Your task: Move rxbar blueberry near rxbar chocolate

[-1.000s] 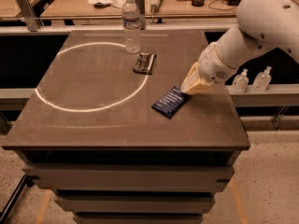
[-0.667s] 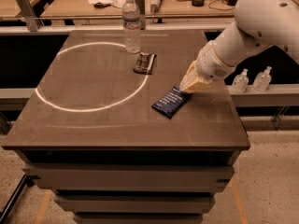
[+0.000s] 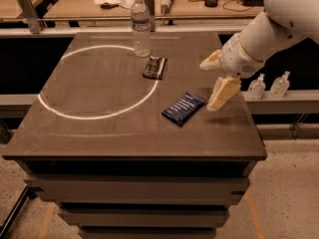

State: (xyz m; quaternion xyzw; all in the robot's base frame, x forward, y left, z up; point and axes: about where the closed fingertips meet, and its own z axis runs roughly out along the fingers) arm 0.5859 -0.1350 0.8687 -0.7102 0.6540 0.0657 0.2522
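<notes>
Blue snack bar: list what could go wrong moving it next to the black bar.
1. The blue bar lies flat and the open gripper hangs beside its right end, not holding it; a pinch may just push it.
2. A water bottle stands close behind the black bar; a reach there could tip it.

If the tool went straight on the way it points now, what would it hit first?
Probably the table, close beside the rxbar blueberry. The tool hangs near that bar's end, pointing down, though depth is unclear.
</notes>
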